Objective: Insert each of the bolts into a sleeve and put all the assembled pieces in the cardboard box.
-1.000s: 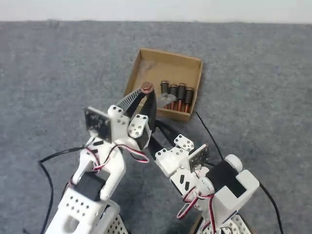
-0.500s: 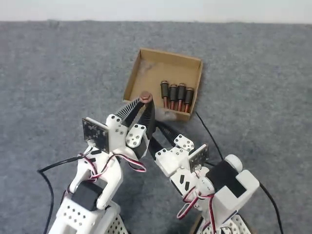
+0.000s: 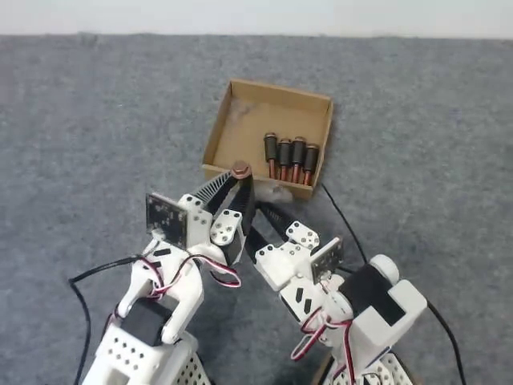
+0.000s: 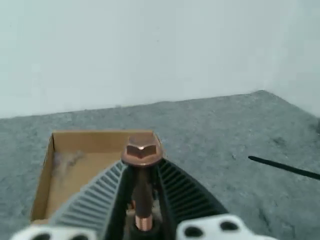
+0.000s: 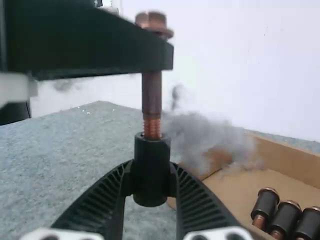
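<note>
Currently the left gripper (image 4: 142, 170) is pinching the bolt (image 4: 143, 150) by its shank just under the hex head, with the bolt upright and head up. The right gripper (image 5: 150, 177) is clamped on the black sleeve (image 5: 151, 167), also upright, directly below the bolt. In the right wrist view the bolt's threaded tip sits just inside the sleeve's top opening. Most of the copper shank is exposed between the sleeve and the left gripper's dark finger.

In the high view both arms come in from 6 o'clock and meet at mid-frame. The bolt head overlaps the 6 o'clock wall of the cardboard box (image 3: 244, 132), and the right gripper is tucked under the left one.

The box sits at 12 o'clock from the grippers on the grey carpeted surface (image 3: 96, 120). Four assembled pieces (image 3: 290, 158) lie side by side on its floor against the 3 o'clock wall, touching each other, copper ends toward 6 o'clock. The 9 o'clock half of the box floor is bare cardboard.

A black cable (image 3: 343, 223) runs on the surface from the box's 5 o'clock corner toward the right arm's base.
</note>
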Motion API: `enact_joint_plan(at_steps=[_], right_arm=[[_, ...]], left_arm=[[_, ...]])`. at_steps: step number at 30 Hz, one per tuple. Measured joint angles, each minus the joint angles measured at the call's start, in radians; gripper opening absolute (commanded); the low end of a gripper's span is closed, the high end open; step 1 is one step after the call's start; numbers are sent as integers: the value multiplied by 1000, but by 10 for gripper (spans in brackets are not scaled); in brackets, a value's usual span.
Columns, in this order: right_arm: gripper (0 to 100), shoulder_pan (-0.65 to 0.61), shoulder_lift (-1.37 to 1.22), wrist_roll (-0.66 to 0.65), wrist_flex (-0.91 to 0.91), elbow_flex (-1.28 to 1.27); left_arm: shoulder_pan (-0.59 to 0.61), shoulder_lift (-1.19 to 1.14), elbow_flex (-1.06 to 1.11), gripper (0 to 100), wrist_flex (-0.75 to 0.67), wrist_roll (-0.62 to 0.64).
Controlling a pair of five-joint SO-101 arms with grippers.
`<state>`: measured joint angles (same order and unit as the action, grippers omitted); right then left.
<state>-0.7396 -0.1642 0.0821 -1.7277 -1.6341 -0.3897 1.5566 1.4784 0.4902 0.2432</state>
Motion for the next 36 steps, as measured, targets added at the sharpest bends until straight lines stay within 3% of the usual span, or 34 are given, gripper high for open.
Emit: enact_joint_plan(at_steps=[15, 19, 36], right_arm=[[7, 9, -2, -2, 2, 0], [7, 9, -2, -60, 2, 0], [7, 11, -3, -103, 3, 0]], left_arm=[[-3, 9, -3, 10, 114, -2], [-5, 3, 28, 10, 123, -2], [-6, 14, 120, 12, 46, 5]])
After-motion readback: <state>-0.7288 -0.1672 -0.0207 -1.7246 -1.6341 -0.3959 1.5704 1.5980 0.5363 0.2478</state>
